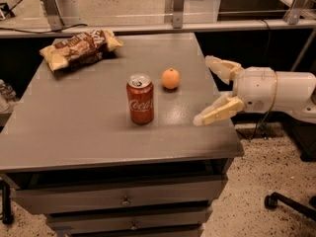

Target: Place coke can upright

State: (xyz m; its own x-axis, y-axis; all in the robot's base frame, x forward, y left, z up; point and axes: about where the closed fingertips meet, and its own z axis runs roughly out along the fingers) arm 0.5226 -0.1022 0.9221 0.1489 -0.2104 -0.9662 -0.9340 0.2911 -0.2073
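The coke can point(140, 99) is standing upright on the table point(74, 132); the hand point(203, 91) is hovering open, empty, well apart at the right edge.
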